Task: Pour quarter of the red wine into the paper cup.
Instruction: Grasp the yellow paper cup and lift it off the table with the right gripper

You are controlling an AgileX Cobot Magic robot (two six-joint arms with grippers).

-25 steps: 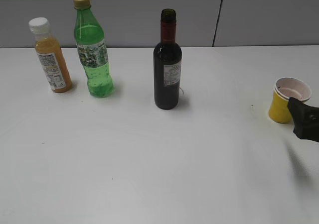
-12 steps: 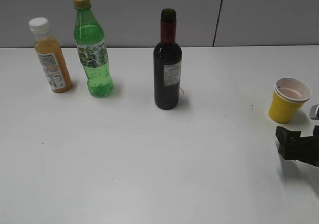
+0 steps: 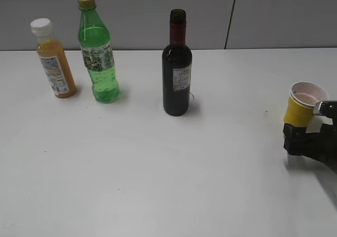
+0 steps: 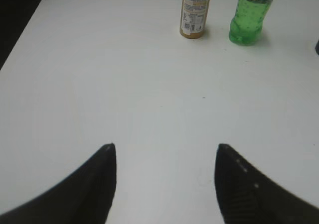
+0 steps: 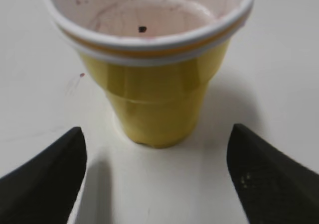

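We see our right claw [image 5: 154,176] spread wide, empty, before the tapered yellow paper cup [image 5: 149,59], pink-stained inside, left claw [image 4: 164,184] half open, empty, over matte white worktop [image 4: 149,84], glossy dark red wine [image 3: 176,73] bottle upright.

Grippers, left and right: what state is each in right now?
Left gripper: open, holding nothing, over bare table.
Right gripper: open wide, holding nothing, just short of the paper cup.

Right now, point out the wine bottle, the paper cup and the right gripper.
wine bottle [image 3: 176,79]: exterior view, on its white label.
paper cup [image 5: 154,102]: right wrist view, on its yellow wall.
right gripper [image 5: 154,171]: right wrist view, midway between the open fingertips.
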